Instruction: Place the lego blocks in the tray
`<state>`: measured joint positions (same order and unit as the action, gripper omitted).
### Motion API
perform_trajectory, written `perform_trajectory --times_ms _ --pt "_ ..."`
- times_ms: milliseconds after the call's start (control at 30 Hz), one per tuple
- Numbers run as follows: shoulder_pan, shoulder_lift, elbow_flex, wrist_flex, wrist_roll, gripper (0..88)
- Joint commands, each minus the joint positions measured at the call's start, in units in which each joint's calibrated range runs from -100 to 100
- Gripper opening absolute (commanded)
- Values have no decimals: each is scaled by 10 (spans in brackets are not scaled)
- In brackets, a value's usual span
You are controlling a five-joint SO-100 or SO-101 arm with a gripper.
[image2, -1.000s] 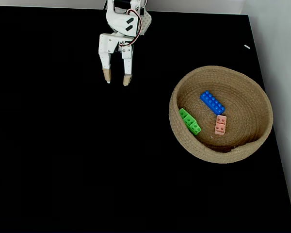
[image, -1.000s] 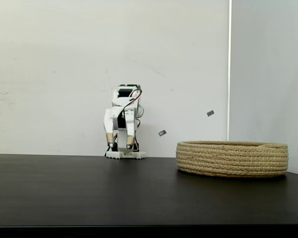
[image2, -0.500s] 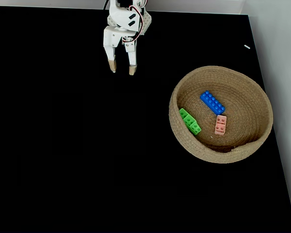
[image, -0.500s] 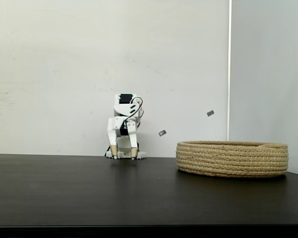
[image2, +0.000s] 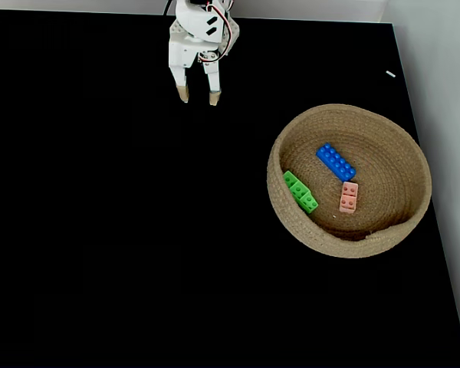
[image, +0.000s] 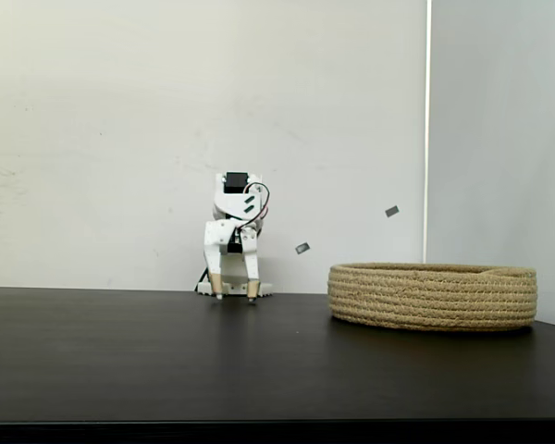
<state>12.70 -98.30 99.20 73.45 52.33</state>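
The tray is a low round basket of coiled tan rope (image2: 291,215) (image: 433,296) on the right of the black table. Inside it lie three lego blocks: a green one (image2: 300,192) against the left wall, a blue one (image2: 336,162) near the middle and a pale pink one (image2: 349,197) below the blue. The basket wall hides them in the side-on fixed view. My white gripper (image2: 199,97) (image: 235,295) hangs open and empty near the arm's base at the table's far edge, well to the left of the basket, fingertips pointing down close to the tabletop.
The black tabletop (image2: 123,245) spreads wide to the left and front of the basket. A white wall (image: 120,139) stands behind the arm, and the table's right edge (image2: 437,230) runs just beyond the basket.
The gripper has drawn back toward the arm's base and folded lower, staying open. The basket and the three blocks have not moved.
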Motion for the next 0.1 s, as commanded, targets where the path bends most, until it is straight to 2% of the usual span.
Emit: perform_trajectory --times_ms 0,67 --pt "-9 -4 8 2 -25 182" --pt "-9 -4 8 2 -24 182"
